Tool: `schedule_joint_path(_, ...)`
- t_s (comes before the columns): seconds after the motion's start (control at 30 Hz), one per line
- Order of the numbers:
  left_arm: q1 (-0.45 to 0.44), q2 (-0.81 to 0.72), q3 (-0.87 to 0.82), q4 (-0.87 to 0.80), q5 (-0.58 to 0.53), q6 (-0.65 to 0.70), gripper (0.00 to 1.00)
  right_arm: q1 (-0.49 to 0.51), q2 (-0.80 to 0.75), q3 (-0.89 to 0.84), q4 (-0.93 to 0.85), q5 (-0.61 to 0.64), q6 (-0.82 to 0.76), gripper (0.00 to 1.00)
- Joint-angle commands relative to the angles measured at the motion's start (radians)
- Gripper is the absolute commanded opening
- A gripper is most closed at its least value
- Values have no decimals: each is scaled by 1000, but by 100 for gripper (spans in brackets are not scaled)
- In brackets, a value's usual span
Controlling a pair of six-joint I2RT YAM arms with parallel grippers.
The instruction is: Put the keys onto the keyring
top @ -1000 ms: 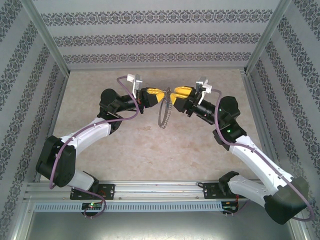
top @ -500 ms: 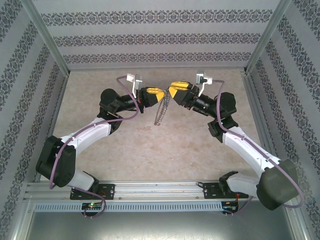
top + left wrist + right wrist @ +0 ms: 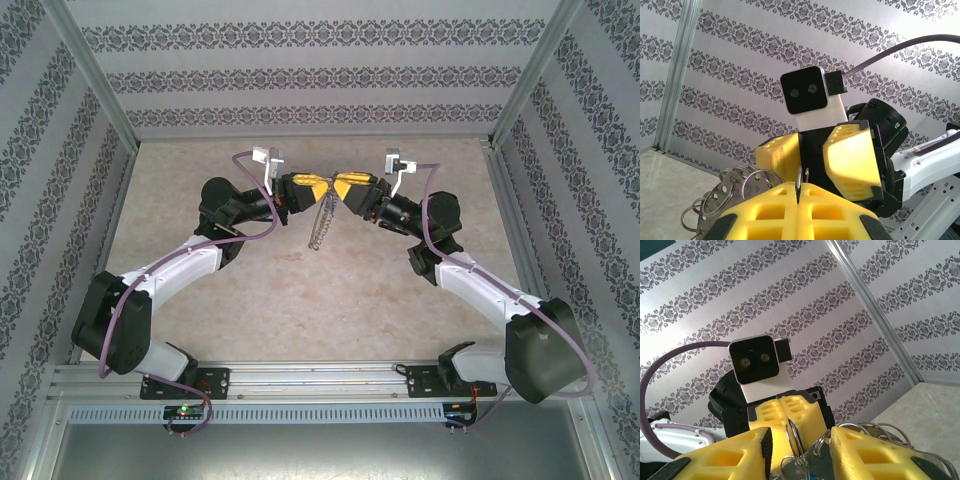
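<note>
Above the table's far middle my two grippers meet tip to tip. My left gripper [image 3: 320, 189] [image 3: 799, 184] is shut on the keyring [image 3: 800, 176], a thin silvery wire loop that sticks up between its yellow fingers [image 3: 765, 212]. From the loop several small rings and a fine chain [image 3: 320, 224] hang towards the table. My right gripper [image 3: 340, 191] [image 3: 800, 436] faces it with its fingers [image 3: 720, 457] apart on either side of the keyring [image 3: 796, 437]. Between them hangs a flat silvery key [image 3: 821, 461] on a small ring, with a sliver of blue at the bottom edge.
Beige marble-look tabletop [image 3: 300, 290] inside patterned walls [image 3: 300, 75] with metal corner posts [image 3: 95, 75]. Small rings and round metal tags [image 3: 725, 192] hang to the left of my left fingers. Both arms reach in from the near rail [image 3: 320, 380].
My right gripper has moved left up to the left gripper's tips and its fingers have narrowed around the loop. The hanging chain has swung slightly left. The left arm has held still.
</note>
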Motion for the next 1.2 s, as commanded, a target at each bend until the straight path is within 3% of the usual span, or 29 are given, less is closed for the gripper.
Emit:
schedule_joint_path(0.0, -11, -7, 7, 69, -5, -9, 0, -11, 19, -7, 95, -21, 28, 37)
schedule_joint_path(0.83, -14, 11, 19, 45, -9, -10, 0, 12, 65, 13, 116, -42, 39, 24)
schedule_joint_path(1.17, -14, 13, 19, 33, -11, -6, 0, 16, 74, 20, 107, -46, 36, 5)
